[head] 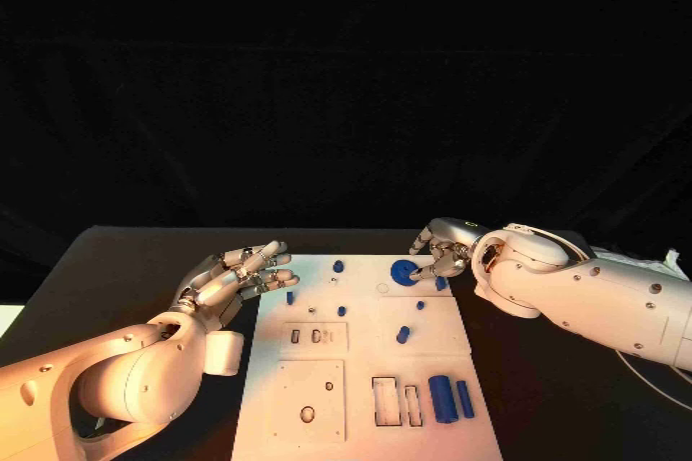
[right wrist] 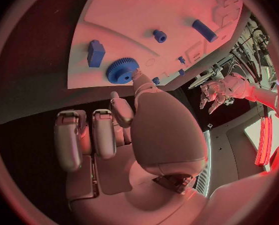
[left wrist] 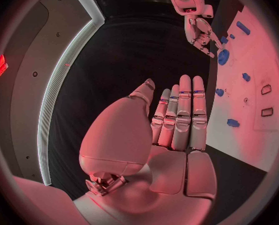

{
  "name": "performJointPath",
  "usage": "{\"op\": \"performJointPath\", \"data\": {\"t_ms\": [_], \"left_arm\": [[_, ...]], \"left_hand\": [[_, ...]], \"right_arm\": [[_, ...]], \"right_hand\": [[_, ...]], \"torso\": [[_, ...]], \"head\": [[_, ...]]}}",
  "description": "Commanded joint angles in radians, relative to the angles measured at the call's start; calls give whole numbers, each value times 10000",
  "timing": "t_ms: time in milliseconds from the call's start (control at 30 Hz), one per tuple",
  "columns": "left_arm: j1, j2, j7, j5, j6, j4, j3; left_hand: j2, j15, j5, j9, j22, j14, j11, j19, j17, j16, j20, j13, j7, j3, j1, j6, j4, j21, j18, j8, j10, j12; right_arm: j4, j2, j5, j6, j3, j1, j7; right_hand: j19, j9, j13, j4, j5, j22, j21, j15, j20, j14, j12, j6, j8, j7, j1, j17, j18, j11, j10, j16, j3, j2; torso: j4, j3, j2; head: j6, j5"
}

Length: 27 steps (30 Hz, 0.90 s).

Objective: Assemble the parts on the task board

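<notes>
Head view, left hand: my left hand (head: 238, 276) is hovering beside the task board (head: 368, 381) at its far corner on my left, fingers straight and together, gripping nothing.
Head view, right hand: my right hand (head: 440, 249) is reaching over the board's far edge, fingers curling down toward the blue gear (head: 404, 272). I cannot tell here whether they are touching it.
Head view, parts: small blue pegs (head: 342, 310) are lying between my two hands; the blue cylinders (head: 443, 398) are resting well nearer my body than either hand.
Left wrist view: my fingers (left wrist: 183, 116) are stretching out flat together, with the board (left wrist: 252, 130) just beside them and my right hand (left wrist: 199, 32) at the gear (left wrist: 223, 57) beyond.
Right wrist view: one fingertip (right wrist: 137, 76) is pressing against the toothed rim of the gear (right wrist: 121, 69); the other fingers (right wrist: 83, 137) are folding back, away from it. A blue block (right wrist: 95, 53) is standing just past the gear.
</notes>
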Motion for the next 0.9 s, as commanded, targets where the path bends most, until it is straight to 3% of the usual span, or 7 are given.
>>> {"op": "performJointPath", "data": {"t_ms": [33, 433, 667, 900], "left_arm": [[11, 29, 30, 22, 113, 7, 7], [11, 54, 7, 22, 138, -16, 7], [10, 67, -12, 22, 148, -25, 7], [10, 76, -24, 22, 158, -26, 7]], "left_hand": [[23, 46, 2, -12, -14, -44, 21, -39, 15, -65, 54, -8, 58, 1, -79, -33, -46, -36, 114, -30, -50, -9], [23, 46, 2, -12, -14, -44, 21, -39, 15, -65, 54, -8, 58, 1, -79, -33, -46, -36, 114, -30, -50, -9], [23, 46, 2, -12, -14, -44, 21, -39, 15, -65, 54, -8, 58, 1, -79, -33, -46, -36, 114, -30, -50, -9], [22, 46, 1, -10, -20, -39, 22, -38, 24, -75, 57, -7, 59, 0, -83, -28, -54, -40, 116, -34, -50, -10]], "right_arm": [[-58, 91, -14, 365, 1, -21, -92], [-148, 270, -229, 349, -6, -46, -25], [-225, 325, -339, 327, -8, -60, -26], [-324, 447, -527, 415, -19, -105, -24]], "right_hand": [[219, 16, 446, 92, 65, 1336, 54, 67, 69, 709, 473, 9, 89, 28, 149, 659, -118, 7, 135, 91, -11, 53], [748, 39, 3414, 38, 191, 2152, 382, 144, 134, 963, 4042, 213, 310, 60, 170, 2090, -309, 74, 1364, 817, -130, 215], [877, 51, 3677, -98, 220, 2359, 463, 155, 148, 993, 4400, 351, 384, 54, 250, 2267, -359, 77, 1518, 897, -37, 412], [942, 51, 3677, -157, 219, 2465, 504, 157, 150, 1006, 4400, 383, 396, 53, 271, 2338, -385, 79, 1518, 928, -23, 433]], "torso": [[-2, -2, 11], [-9, 1, 6], [-9, 0, 7], [-3, -1, 11]], "head": [[-22, 12], [-60, 41], [-78, 25], [-101, 38]]}}
